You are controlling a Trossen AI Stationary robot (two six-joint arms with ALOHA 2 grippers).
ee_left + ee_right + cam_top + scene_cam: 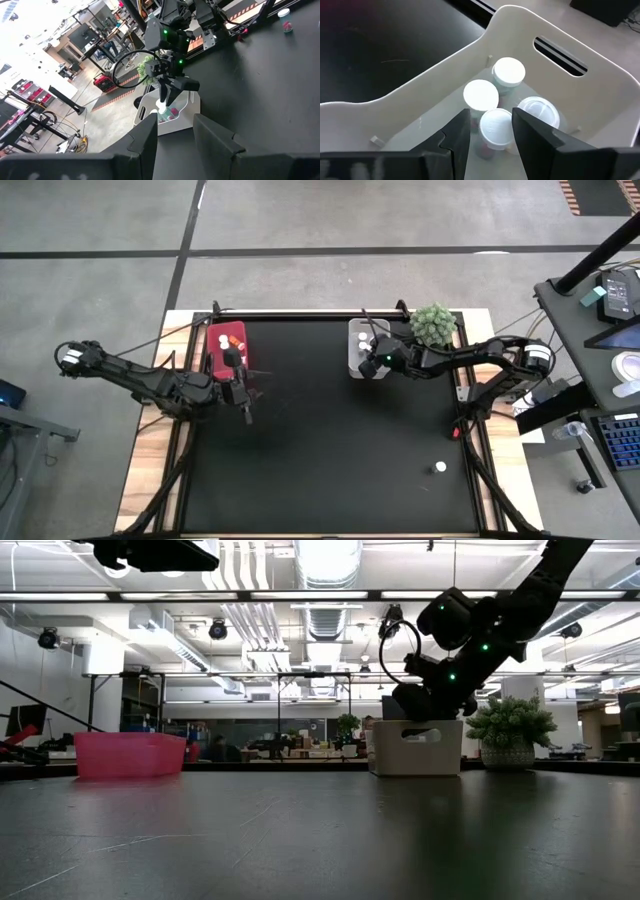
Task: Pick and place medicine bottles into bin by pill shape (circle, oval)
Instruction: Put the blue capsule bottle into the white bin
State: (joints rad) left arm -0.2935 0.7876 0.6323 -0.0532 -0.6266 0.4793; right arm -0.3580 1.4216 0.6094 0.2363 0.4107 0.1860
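A white-capped medicine bottle (496,129) is being seen between the two dark fingers of the right gripper (491,131), inside the white bin (600,95). The fingers are standing on either side of its cap, but whether they are pressing on it or have just parted from it cannot be told. Three more capped bottles are lying in the same bin: one (481,95) just beside the held-looking one, one (508,73) farther toward the slotted wall, and one with a clear-rimmed lid (536,111) alongside.

In the high view the right gripper (372,364) is being held over the white bin (353,330) at the far edge of the black table (330,450), with the green spiky plant ball (434,324) standing just beside that bin. A single bottle (440,467) is resting well apart, near the table's right front corner.

The red bin (217,357) is sitting at the far left of the table, with white-capped bottles (224,340) showing inside it. The left gripper (247,392) is being held just beside the red bin, above the table, its fingers (215,142) standing apart with nothing between them.

In the low view the right arm (470,635) is reaching down to the white bin (415,748).
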